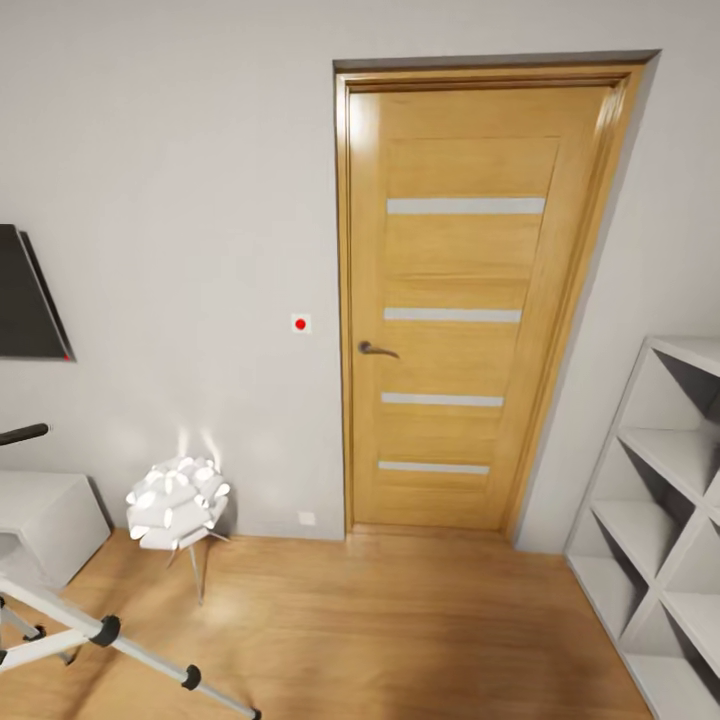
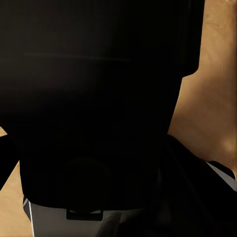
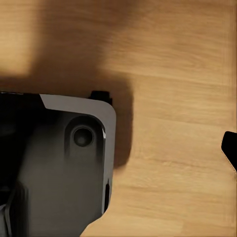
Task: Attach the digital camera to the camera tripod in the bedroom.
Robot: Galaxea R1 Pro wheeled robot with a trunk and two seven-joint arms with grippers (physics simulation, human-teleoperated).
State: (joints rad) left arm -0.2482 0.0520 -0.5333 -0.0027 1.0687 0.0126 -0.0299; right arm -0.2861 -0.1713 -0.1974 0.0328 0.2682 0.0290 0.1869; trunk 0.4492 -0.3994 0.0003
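Camera tripod (image 1: 95, 632): at the near left of the head view — thin silver-white legs with black joints, one leg slanting down over the wood floor (image 1: 400, 630) toward the near edge. A black pan handle (image 1: 22, 434) juts in from the left edge, higher up.
Digital camera: cannot be made out with certainty; a large dark mass (image 2: 94, 98) crowds the left wrist view, too dim to name.
Room: a white wall with a closed oak door (image 1: 465, 300) that has four pale strips and a dark lever handle (image 1: 376, 349); a small white switch plate with a red dot (image 1: 300, 323) sits just left of the door frame.
Left side: a dark panel (image 1: 28, 300) hangs on the wall, a low white cabinet (image 1: 45, 515) stands below it, and a white petal-shaped lamp (image 1: 177, 502) on thin legs stands between cabinet and door.
Right side: a white open shelf unit (image 1: 665, 530).
Left arm: pose and fingers — cannot tell, the view is too dark.
Right arm: its wrist view looks down on the wood floor and a grey rounded part of the robot's base (image 3: 64, 168); a black tip (image 3: 230, 148) shows at one edge, and whether the fingers are spread or pressed together cannot be told.
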